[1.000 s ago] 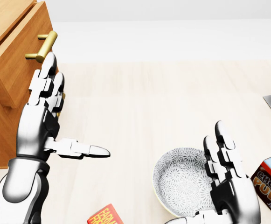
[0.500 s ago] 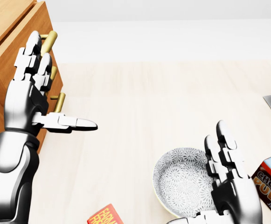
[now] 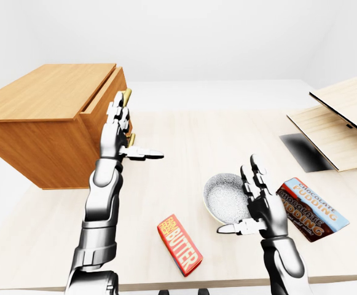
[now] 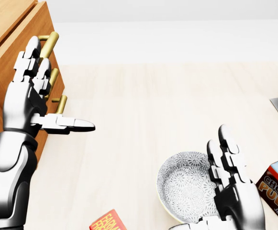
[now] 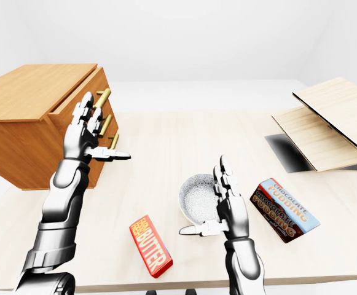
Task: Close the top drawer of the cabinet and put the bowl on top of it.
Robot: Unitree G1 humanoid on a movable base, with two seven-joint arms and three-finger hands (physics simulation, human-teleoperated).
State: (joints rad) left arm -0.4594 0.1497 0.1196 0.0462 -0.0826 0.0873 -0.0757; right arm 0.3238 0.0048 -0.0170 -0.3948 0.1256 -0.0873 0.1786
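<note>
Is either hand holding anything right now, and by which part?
Nothing is held. Left hand is open by the drawer; right hand is open beside the bowl.

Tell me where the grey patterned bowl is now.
In the left-eye view, the grey patterned bowl sits low and central, just left of the right hand, right of the red butter box.

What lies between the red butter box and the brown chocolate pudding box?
The grey patterned round bowl and, at its right edge, the open right robot hand; the left-eye view shows both.
</note>
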